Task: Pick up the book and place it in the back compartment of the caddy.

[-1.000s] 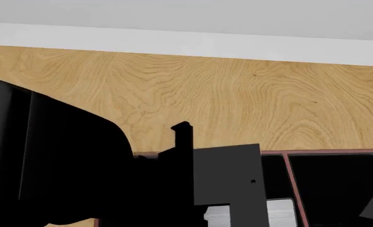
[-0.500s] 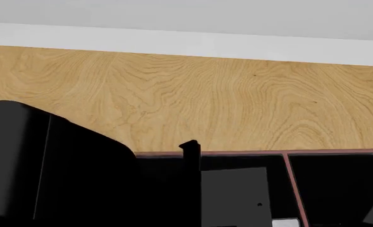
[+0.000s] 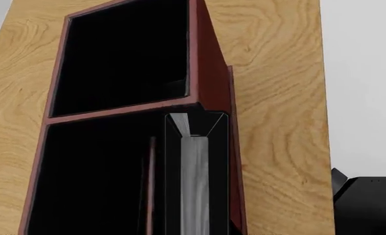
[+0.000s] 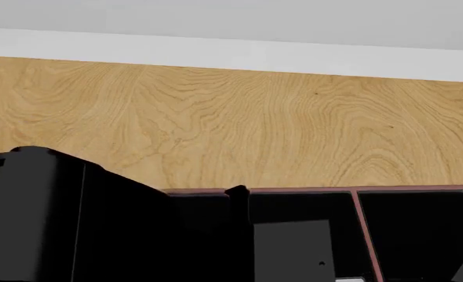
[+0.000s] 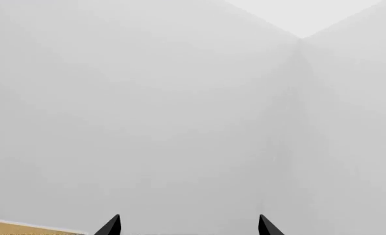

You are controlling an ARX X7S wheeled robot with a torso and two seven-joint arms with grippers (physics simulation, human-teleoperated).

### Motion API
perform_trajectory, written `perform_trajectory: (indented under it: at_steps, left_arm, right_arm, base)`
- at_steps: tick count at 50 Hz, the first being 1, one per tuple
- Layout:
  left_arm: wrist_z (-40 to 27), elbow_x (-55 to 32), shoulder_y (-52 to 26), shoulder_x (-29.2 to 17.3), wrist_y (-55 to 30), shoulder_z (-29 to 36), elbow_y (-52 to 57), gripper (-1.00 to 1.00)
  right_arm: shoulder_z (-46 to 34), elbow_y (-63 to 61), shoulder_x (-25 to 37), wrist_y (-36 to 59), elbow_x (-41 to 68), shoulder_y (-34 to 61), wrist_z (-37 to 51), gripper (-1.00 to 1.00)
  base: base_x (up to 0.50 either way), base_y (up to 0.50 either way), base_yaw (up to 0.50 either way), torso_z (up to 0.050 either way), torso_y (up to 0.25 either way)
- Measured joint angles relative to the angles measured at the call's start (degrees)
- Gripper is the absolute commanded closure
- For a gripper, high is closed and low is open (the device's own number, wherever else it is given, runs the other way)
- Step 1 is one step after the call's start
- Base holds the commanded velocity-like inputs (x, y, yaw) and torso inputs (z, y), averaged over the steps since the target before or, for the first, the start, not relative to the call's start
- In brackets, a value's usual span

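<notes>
The caddy [image 4: 404, 188] has a black inside and a thin reddish-brown rim, and lies at the bottom of the head view. It also shows in the left wrist view [image 3: 209, 73] as three cells. The black book [image 4: 294, 247] is held on edge over the narrow cell right of a divider, along the caddy's near side. In the left wrist view its grey page edges [image 3: 194, 196] sit close to the outer wall. My left gripper [image 3: 194, 127] is shut on the book, with one fingertip [image 4: 237, 191] showing above the rim. My right gripper [image 5: 189, 227] is open and empty, facing a white wall.
The wooden table [image 4: 255, 117] stretches beyond the caddy to a white wall. My bulky black left arm [image 4: 67, 223] hides the caddy's left part. A black robot part [image 3: 369, 205] shows beside the table edge in the left wrist view.
My left arm has moved down with the book. The book has sunk lower, but its upper part still shows in front of the caddy's walls.
</notes>
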Motion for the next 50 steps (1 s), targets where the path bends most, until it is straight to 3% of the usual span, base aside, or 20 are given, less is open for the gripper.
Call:
perform_trajectory:
  at_steps: [50]
  left_arm:
    - [3.43,8.45,4.05,-0.18,7.23,7.67,-4.73,1.0]
  right_arm:
    - [-0.9,4.22,0.0,-4.46,-0.49,-1.87,-1.43,-1.0]
  base:
    - [0.0,0.0,0.0,0.0,0.001]
